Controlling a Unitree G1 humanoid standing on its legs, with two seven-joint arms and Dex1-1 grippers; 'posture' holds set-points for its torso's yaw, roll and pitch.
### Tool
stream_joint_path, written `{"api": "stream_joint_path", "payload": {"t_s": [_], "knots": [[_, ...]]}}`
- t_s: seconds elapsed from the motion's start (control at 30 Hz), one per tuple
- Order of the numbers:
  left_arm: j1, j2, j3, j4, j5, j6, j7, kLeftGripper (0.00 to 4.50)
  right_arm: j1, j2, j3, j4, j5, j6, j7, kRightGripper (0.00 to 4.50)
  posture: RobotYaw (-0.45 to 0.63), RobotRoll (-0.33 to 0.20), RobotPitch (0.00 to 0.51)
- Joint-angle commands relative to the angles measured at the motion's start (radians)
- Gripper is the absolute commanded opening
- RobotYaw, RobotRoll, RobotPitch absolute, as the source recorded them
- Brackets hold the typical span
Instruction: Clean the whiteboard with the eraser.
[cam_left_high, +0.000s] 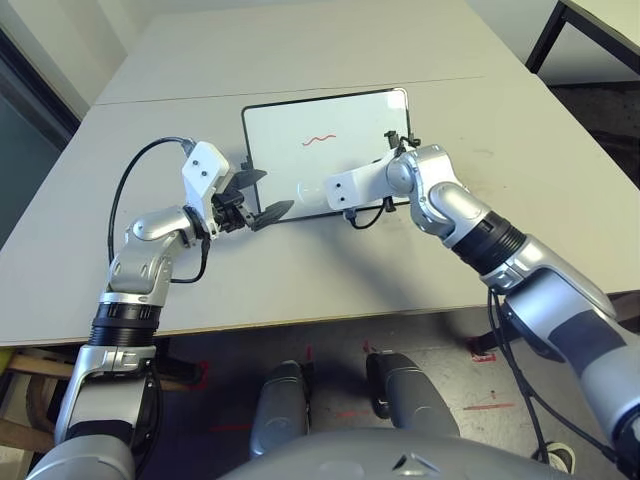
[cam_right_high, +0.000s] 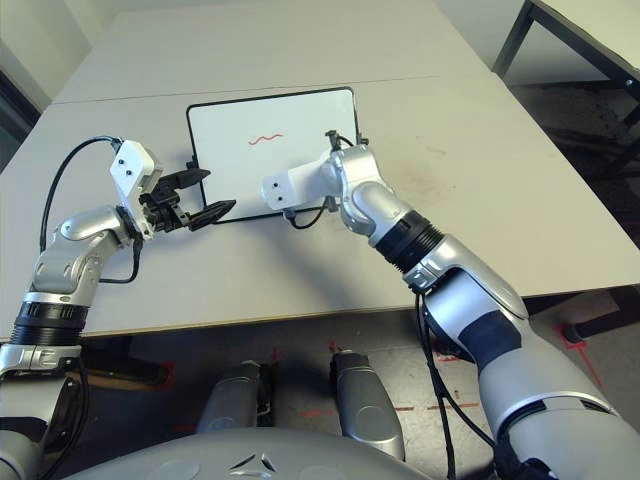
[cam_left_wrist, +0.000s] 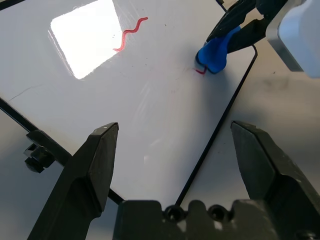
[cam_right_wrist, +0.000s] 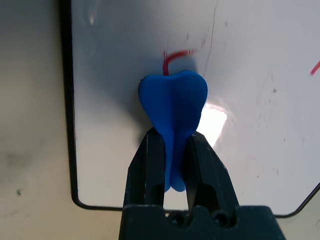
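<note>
blue eraser (cam_right_wrist: 173, 105) clamped in right hand (cam_right_wrist: 172, 150), tip beside a red mark (cam_right_wrist: 175, 56) on the whiteboard (cam_left_wrist: 100, 100); left hand (cam_left_wrist: 175, 160) open, empty. excess pressure could shift the unheld board.

- A light grey table (cam_left_high: 330, 60) carried a seam across its far part.
- A dark-framed second table (cam_left_high: 600, 25) stood well apart, at far right.

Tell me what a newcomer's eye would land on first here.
First the bright blue eraser, clamped in the right gripper and pressed to the whiteboard beside a short red mark near its near edge. Next, the red squiggle mid-board. The left gripper hovers at the board's near left corner, jaws open.
</note>
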Motion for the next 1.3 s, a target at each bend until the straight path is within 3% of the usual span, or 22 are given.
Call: {"api": "stream_joint_path", "payload": {"t_s": [0.03, 0.33, 0.9, 1.3], "knots": [[0.019, -0.006, 0.0, -0.021, 0.01, 0.0, 0.007, 4.5, -0.007, 0.036, 0.027, 0.004, -0.006, -0.01, 0.009, 0.38, -0.06, 0.0, 0.114], [0.03, -0.01, 0.004, -0.034, 0.008, 0.004, 0.017, 4.5, -0.036, 0.056, 0.021, 0.06, -0.003, -0.039, -0.011, 0.38, -0.05, 0.0, 0.111], [0.014, -0.016, -0.003, -0.02, 0.013, 0.0, 0.009, 4.5, -0.084, -0.072, -0.008, 0.135, -0.006, -0.086, -0.02, 0.38, -0.07, 0.0, 0.109], [0.005, -0.012, -0.004, -0.012, 0.016, 0.0, 0.005, 4.5, -0.134, -0.087, -0.069, 0.086, 0.04, -0.069, 0.034, 0.38, -0.08, 0.0, 0.11]]}}
